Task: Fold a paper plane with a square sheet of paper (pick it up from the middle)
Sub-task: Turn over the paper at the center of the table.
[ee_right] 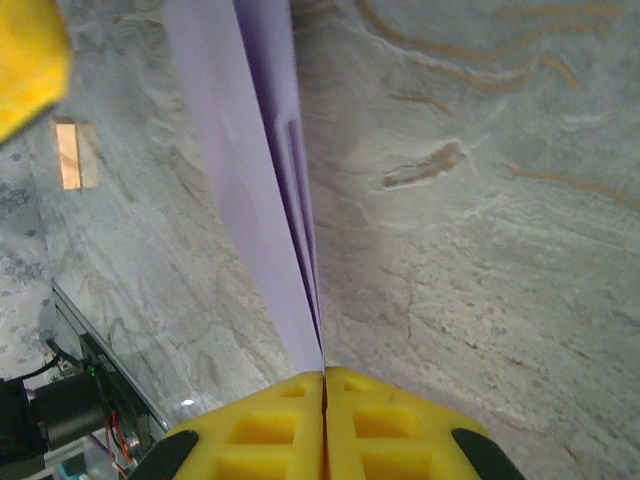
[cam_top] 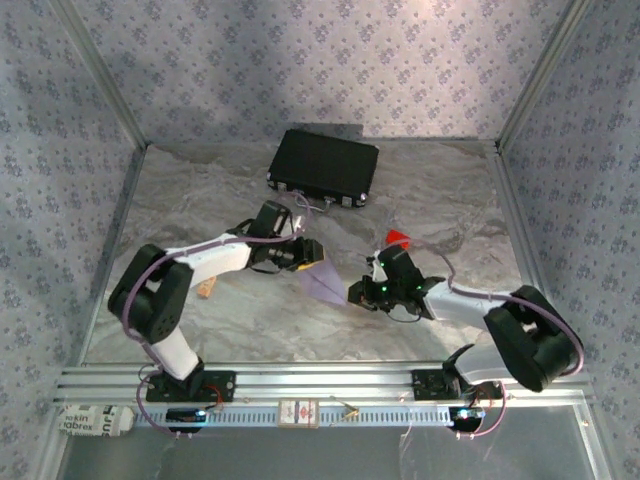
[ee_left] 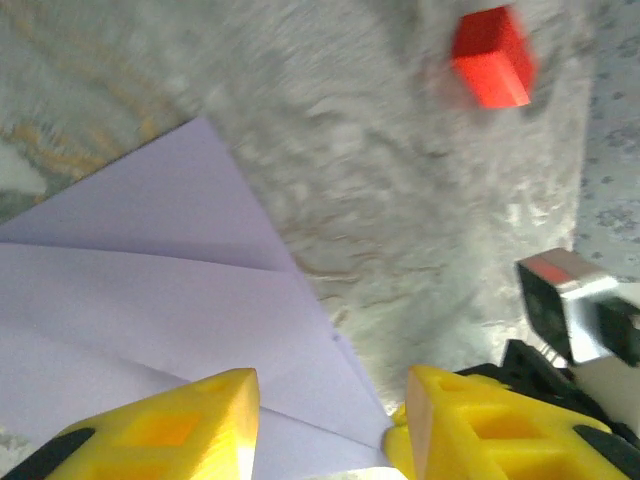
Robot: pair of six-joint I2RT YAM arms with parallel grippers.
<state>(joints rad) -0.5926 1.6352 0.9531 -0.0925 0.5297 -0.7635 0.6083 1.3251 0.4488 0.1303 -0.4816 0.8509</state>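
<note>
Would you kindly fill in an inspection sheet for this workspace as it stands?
Surface: marbled grey table, flat.
Job's things: lilac paper plane, part-folded, mid-table between the arms.
Clutter: black case at the far edge; red block by the right arm; tan block beside the left arm.
End effectors: left end effector open over the paper's edge; right end effector shut on the paper plane's tip.
Cables: purple cables along both arms.
Surroundings: patterned walls; aluminium rail at the near edge.

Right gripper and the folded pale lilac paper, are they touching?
Touching. The right wrist view shows the right gripper shut on the folded pale lilac paper, its edge pinched between the fingers.
</note>
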